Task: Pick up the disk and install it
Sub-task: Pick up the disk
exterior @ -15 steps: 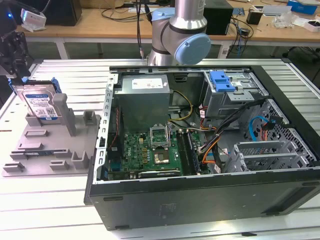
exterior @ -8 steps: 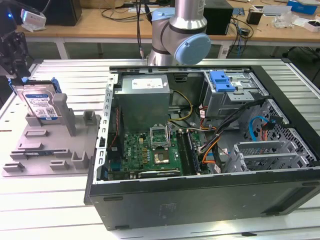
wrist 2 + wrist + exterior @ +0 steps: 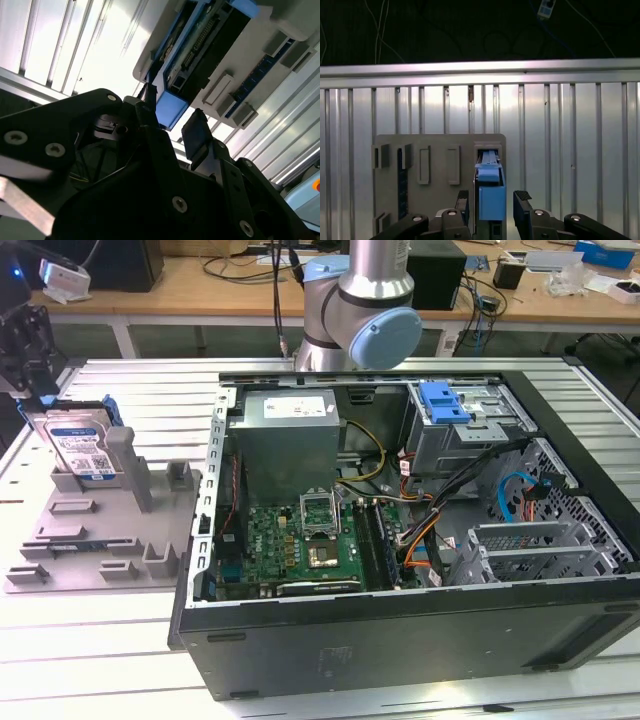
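The disk, silver with a white-and-blue label and a blue carrier, stands on edge in a slot of the grey fixture at the exterior view's left. My gripper hangs just above its top edge. In the first wrist view the gripper is open, with one black finger on each side of the disk's blue carrier and a small gap on either side. In the second wrist view the gripper likewise straddles the blue end of the disk.
An open black computer case lies on the slatted aluminium table, to the fixture's right in the exterior view. Inside are a motherboard, a grey power-supply box and a drive cage with a blue latch piece. The arm's elbow rises behind the case.
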Robot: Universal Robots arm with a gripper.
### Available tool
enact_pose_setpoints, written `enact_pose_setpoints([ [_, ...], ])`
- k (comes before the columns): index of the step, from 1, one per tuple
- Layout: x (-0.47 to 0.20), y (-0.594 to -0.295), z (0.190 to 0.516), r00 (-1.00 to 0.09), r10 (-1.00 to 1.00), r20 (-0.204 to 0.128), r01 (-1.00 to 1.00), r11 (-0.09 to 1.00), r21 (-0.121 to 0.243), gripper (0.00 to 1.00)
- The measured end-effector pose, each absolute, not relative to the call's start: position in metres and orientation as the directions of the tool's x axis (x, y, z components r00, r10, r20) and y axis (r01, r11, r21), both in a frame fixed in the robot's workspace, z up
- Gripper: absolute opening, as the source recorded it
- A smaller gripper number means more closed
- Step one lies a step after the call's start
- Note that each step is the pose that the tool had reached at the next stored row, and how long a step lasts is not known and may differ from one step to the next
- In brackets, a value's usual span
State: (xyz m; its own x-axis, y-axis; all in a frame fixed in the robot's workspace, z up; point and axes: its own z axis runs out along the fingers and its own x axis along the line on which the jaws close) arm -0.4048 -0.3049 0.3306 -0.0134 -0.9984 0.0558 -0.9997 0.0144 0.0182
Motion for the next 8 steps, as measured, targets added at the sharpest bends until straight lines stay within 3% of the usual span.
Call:
enact_pose_setpoints([
  [8, -0.4049, -0.311, 0.3296, -0.014, -0.998, 0.056, -1.0, 0.015, 0.018, 0.48],
])
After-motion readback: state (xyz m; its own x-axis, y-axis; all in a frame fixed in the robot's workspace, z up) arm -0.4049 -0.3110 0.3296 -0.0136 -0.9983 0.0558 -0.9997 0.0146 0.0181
